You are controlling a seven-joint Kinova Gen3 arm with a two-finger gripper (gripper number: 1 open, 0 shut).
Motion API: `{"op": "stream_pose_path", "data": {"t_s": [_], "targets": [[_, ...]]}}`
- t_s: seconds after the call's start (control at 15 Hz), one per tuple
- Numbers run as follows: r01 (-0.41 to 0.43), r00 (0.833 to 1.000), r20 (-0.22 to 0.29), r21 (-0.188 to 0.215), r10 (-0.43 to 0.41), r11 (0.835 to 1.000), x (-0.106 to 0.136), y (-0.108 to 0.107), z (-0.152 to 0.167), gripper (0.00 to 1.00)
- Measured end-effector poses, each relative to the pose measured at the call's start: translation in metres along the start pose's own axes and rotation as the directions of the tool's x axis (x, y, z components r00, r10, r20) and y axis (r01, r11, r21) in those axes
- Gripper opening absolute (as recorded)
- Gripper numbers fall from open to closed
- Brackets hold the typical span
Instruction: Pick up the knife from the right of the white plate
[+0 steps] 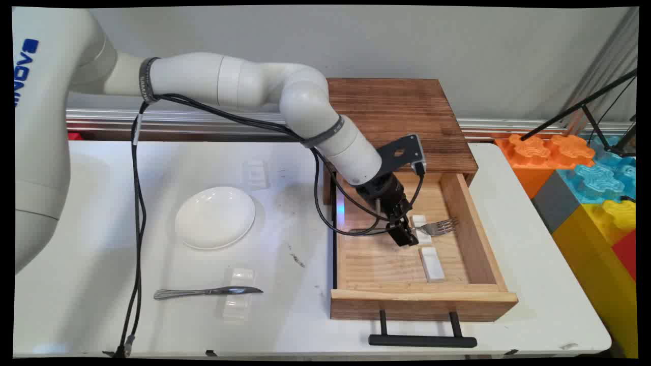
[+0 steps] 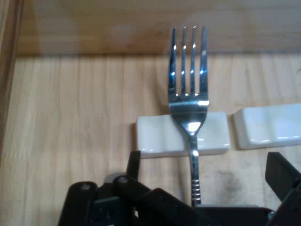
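My gripper reaches down into an open wooden drawer. A silver fork lies in the drawer with its neck on a small white rest. In the hand view the fork points away from me, across the white rest. Its handle runs back between my fingers. The gripper is open, one finger left of the handle and the other well to its right, neither touching it. A second white rest lies beside the first.
The second rest lies nearer the drawer front, above the black pull handle. On the table left of the drawer are a white plate, a knife across a clear rest, and another clear rest. Coloured blocks stand at right.
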Motion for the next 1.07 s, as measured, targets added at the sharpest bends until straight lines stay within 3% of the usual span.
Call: {"op": "stream_pose_path", "data": {"t_s": [0.47, 1.07], "targets": [[-0.004, 0.999, -0.049, -0.021, 0.003, 1.0, 0.014, 0.01, -0.048, 1.0], [-0.005, 0.991, -0.13, -0.036, 0.0, 0.999, 0.022, 0.027, -0.132, 1.0]]}}
